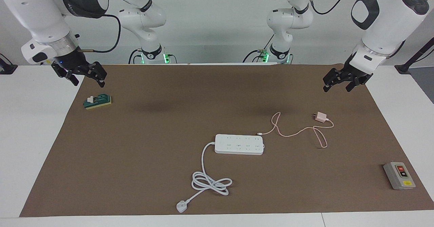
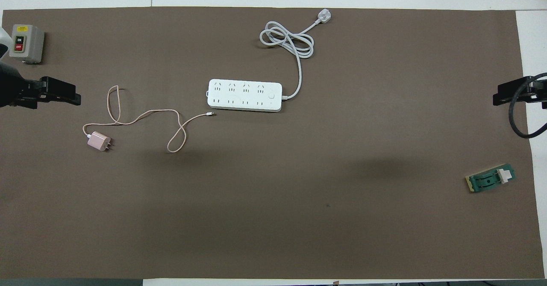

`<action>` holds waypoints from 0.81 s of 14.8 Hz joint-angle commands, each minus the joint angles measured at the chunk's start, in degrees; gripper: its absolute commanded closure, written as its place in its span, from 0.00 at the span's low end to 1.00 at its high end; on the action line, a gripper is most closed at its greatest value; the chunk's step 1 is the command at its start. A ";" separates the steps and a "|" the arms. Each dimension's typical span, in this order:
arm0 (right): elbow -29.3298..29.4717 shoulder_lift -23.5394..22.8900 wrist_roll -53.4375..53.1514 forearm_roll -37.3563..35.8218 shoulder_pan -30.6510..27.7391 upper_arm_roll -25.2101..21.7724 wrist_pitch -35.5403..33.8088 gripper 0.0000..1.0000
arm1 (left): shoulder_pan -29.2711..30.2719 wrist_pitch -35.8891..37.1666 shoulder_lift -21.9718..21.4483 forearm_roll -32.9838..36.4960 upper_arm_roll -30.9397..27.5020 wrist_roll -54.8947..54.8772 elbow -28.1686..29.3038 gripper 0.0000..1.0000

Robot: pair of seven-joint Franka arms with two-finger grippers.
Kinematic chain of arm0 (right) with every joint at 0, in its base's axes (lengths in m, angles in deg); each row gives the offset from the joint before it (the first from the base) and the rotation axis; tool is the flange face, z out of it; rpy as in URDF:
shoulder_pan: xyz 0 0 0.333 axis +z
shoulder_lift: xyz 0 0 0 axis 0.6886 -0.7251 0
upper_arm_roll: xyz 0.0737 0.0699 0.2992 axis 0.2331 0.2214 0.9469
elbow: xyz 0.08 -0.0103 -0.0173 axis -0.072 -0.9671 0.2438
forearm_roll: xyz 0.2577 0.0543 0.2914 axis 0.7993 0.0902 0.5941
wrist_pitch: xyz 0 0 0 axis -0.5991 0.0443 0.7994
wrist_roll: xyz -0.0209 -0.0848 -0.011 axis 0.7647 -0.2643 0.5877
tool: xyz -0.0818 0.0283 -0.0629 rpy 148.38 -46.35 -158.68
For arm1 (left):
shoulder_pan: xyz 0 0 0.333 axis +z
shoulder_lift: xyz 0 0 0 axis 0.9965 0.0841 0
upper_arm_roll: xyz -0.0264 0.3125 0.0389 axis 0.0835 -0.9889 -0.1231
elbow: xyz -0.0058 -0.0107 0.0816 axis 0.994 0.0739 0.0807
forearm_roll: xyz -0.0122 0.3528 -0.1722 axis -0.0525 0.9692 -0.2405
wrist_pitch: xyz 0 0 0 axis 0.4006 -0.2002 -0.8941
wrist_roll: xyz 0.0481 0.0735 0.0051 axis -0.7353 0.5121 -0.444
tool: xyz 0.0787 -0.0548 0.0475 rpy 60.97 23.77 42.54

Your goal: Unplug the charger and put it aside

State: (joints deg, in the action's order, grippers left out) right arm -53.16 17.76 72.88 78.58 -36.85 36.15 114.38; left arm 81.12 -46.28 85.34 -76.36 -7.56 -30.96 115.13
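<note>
Trouble looks slight: I see the charger already unplugged beside the power strip, toward the left arm's end; the left gripper, wide open, probably empty, might snag its cable.

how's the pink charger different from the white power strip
The charger is a small pale-pink cube; the power strip is a long white bar, far larger. The charger's cable is thin and pink, the power strip's cord thick, white and coiled. Both lie loose on the brown mat, apart, each unplugged.
</note>
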 commanded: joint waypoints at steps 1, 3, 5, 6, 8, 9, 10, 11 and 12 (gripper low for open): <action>-0.69 0.91 1.25 -0.10 0.10 -0.17 -0.52 0.00 | 0.53 -0.50 0.66 0.54 0.17 0.08 -0.91 0.00; -0.60 1.34 1.52 -0.10 0.01 -0.17 -0.60 0.00 | 0.54 -0.50 0.66 0.54 0.17 0.08 -0.91 0.00; -0.69 1.79 1.69 -0.02 -0.17 -0.09 -0.60 0.00 | 0.54 -0.50 0.66 0.54 0.17 0.43 -0.82 0.00; -0.69 1.79 1.69 0.07 0.01 -0.09 -0.60 0.00 | 0.62 -0.50 0.66 0.45 0.17 0.52 -0.73 0.00; -0.60 1.70 1.78 0.07 0.36 0.09 -0.52 0.00 | 0.71 -0.67 0.66 0.45 0.17 0.69 -0.73 0.00; -0.60 1.70 1.78 0.16 0.36 0.35 -0.51 0.00 | 0.80 -0.67 0.66 0.45 0.17 0.69 -0.73 0.00; -0.60 1.70 1.78 0.07 0.36 0.44 -0.51 0.00 | 0.80 -0.67 0.66 0.45 0.17 0.69 -0.73 0.00; -0.60 1.70 1.78 0.16 0.36 0.53 -0.51 0.00 | 0.80 -0.67 0.66 0.45 0.17 0.69 -0.73 0.00; -0.60 1.78 1.78 0.16 0.27 0.53 -0.51 0.00 | 0.80 -0.76 0.66 0.45 0.17 0.69 -0.73 0.00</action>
State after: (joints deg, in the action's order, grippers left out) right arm -53.16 18.67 73.02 78.58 -36.28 36.44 114.38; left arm 81.53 -46.50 85.41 -76.34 -7.69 -30.92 115.13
